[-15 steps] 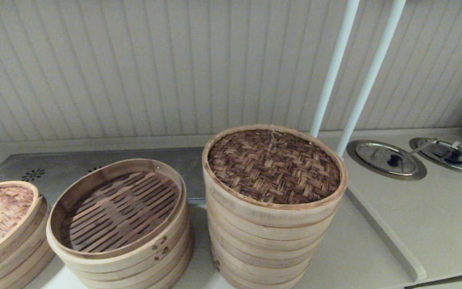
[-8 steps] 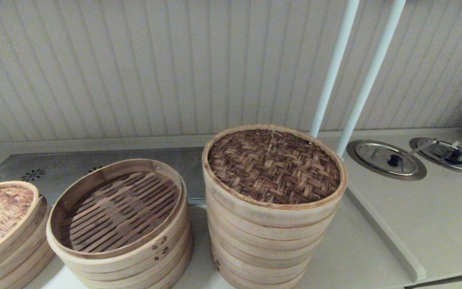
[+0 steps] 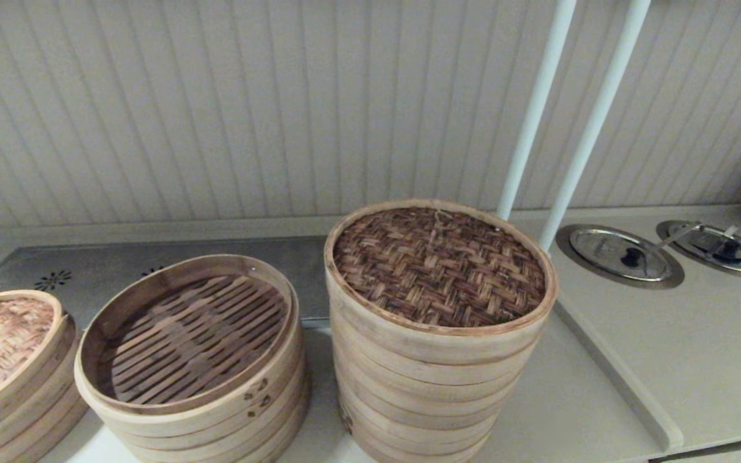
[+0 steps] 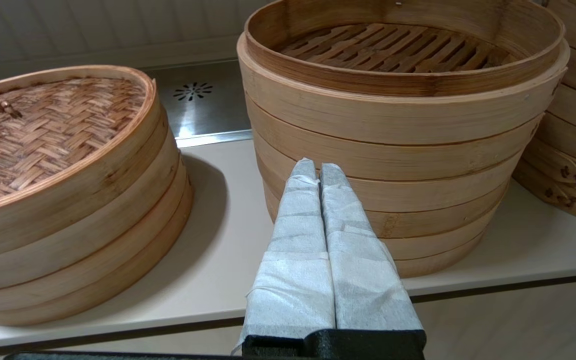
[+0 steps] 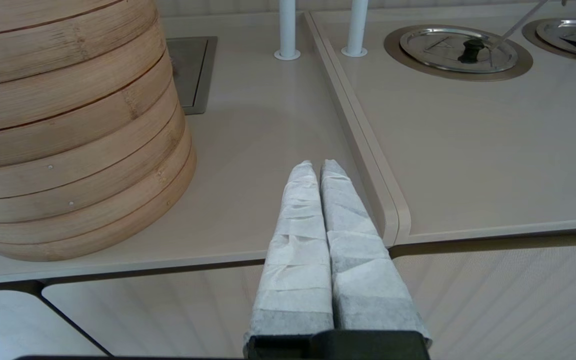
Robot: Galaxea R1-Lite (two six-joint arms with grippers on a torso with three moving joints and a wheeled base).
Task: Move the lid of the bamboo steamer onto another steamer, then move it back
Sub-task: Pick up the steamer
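The bamboo steamer lid [image 3: 438, 267], dark brown herringbone weave with a pale rim, rests on top of the tallest steamer stack [image 3: 425, 399] at the centre of the counter. The stack's mesh lining is hidden under it. Neither arm shows in the head view. My left gripper [image 4: 317, 169] is shut and empty, held low by the counter's front edge before the shorter open steamer [image 4: 398, 120]. My right gripper [image 5: 317, 169] is also shut and empty, at the counter's front edge to the right of the tall stack's side [image 5: 68, 135].
The shorter open steamer with a slatted floor [image 3: 190, 360] stands left of the tall stack. A tan-woven lidded steamer [image 3: 4, 366] is at far left. Two white poles [image 3: 531, 122] rise behind the stack. Two round metal lids [image 3: 621, 254] sit in the raised counter at right.
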